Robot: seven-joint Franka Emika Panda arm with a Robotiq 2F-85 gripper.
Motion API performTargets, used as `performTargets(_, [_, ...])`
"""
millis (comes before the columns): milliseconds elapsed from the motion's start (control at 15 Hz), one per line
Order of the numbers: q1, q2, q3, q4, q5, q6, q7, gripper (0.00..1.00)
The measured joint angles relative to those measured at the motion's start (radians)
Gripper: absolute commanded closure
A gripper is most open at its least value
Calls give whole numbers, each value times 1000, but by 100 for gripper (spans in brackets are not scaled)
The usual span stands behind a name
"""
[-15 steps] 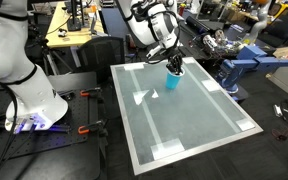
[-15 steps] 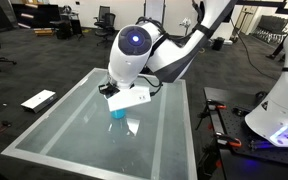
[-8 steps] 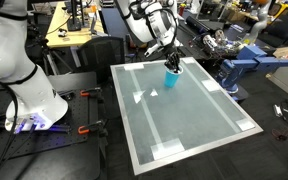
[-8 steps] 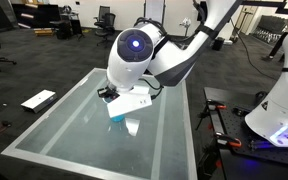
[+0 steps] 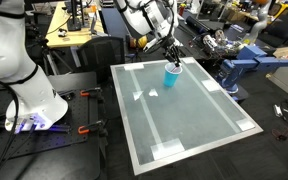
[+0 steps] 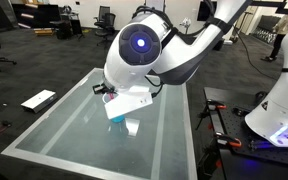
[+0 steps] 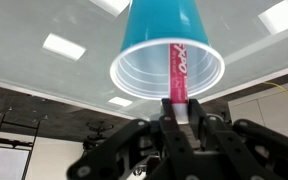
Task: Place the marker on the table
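As the wrist view shows it, your claw (image 7: 177,118) is clamped on the marker (image 7: 177,70) at lower centre. The pinkish-red stick runs up the frame, and its far end lies inside the rim of the light-blue cup (image 7: 159,25) at top centre. Behind them, the glossy surface (image 7: 44,70) mirrors the ceiling lights.

In an exterior view, the claw (image 5: 170,52) hangs straight over the cup (image 5: 172,76) in the upper middle of the frame. The cup stands near the far edge of the surface (image 5: 189,120). The marker is small but can be made out there.

In an exterior view, the arm (image 6: 144,50) fills the centre and hides the claw's tips. The cup and the marker peep out beneath it.

You seem to be at the withdrawal step, with the marker gripped but not yet free of the cup. Next you would need to lift until its lower end clears the rim. Then carry it sideways over bare surface, lower it until it touches, and let the claw part.

Compared with half a second ago, the claw sits higher above the cup, and the arm's round joint looks larger in the frame. The cup has not shifted.
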Motion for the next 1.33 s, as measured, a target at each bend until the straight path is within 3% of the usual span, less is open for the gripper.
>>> performTargets(667, [22,-169,58,-35,-121,-205,85,95])
performTargets(1000, [13,-296,71,-102,-108,-285,95,95])
performTargets(1333, [-33,-425,69,-207,-61,-283,91,95])
